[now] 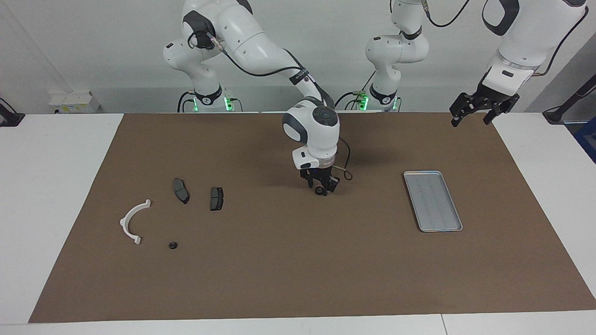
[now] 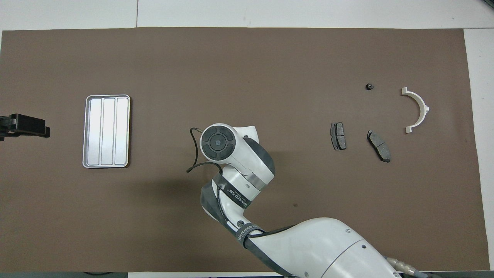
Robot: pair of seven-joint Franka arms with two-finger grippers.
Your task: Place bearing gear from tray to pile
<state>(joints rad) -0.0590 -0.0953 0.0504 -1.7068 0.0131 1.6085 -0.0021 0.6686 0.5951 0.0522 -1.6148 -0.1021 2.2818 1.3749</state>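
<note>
clearly mid-grasp, the right claw [image 1: 320,187] closes on the gear [image 1: 320,190] over bare counter [image 1: 279,260] between the empty tray [image 1: 433,201] and the pile [image 1: 186,204], while the left claw [image 1: 471,114] waits, spread.

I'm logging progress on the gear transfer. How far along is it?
Done: one small black gear already lies by the white bracket, and the tray looks empty. Under way: the right gripper is closing on another gear at mid-mat. Left: carrying it to the pile. The left gripper waits over the mat's edge.
</note>
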